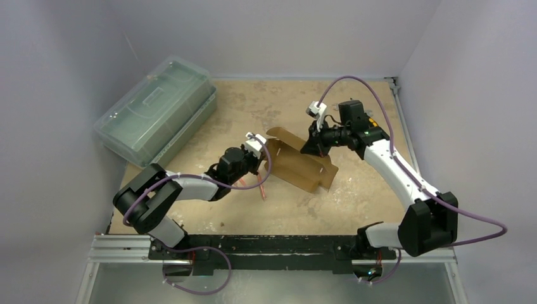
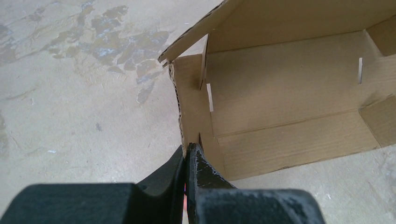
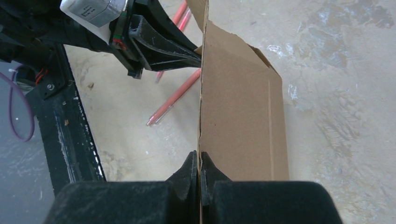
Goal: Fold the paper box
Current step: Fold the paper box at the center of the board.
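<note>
The paper box (image 1: pixel 299 163) is a brown cardboard piece, partly raised into an open trough at the middle of the table. My left gripper (image 1: pixel 261 152) is shut on its left wall edge; in the left wrist view the fingertips (image 2: pixel 190 151) pinch the corrugated edge of the paper box (image 2: pixel 280 98), whose inside with two slots faces the camera. My right gripper (image 1: pixel 315 144) is shut on the far wall's upper edge. The right wrist view has the jaws (image 3: pixel 199 158) clamping a thin panel of the paper box (image 3: pixel 243 107), with the left gripper (image 3: pixel 198 56) at the panel's far end.
A large translucent green plastic case (image 1: pixel 156 110) lies at the table's far left. Thin red sticks (image 1: pixel 261 185) lie on the table just below the left gripper, also showing as red sticks (image 3: pixel 175 95) in the right wrist view. White walls enclose the table on three sides.
</note>
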### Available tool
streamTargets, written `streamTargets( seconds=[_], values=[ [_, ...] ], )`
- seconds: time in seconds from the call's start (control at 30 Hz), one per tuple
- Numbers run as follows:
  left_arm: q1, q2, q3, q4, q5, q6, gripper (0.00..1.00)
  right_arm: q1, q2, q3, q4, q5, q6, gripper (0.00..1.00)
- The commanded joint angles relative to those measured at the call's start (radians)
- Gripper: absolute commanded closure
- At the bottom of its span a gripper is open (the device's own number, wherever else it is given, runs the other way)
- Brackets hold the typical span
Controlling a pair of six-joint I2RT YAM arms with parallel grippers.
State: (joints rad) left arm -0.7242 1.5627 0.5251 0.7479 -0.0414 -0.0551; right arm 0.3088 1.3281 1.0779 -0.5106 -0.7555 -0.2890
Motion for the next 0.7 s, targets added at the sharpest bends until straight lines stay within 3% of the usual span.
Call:
streamTargets(
  seconds=[0.0, 0.2, 0.67],
  values=[
    [-0.017, -0.029, 0.041, -0.019, -0.018, 0.041, 1.0, 0.007, -0.001, 0.038, 0.0, -0.091, 0.015, 1.0],
    [-0.029, -0.031, 0.03, -0.02, -0.027, 0.051, 1.0, 0.006, 0.055, 0.023, 0.083, -0.105, 0.143, 1.0],
    [-0.031, -0.029, 0.015, -0.011, -0.074, 0.116, 1.0, -0.014, 0.118, 0.076, 0.067, -0.26, 0.23, 1.0]
  ],
)
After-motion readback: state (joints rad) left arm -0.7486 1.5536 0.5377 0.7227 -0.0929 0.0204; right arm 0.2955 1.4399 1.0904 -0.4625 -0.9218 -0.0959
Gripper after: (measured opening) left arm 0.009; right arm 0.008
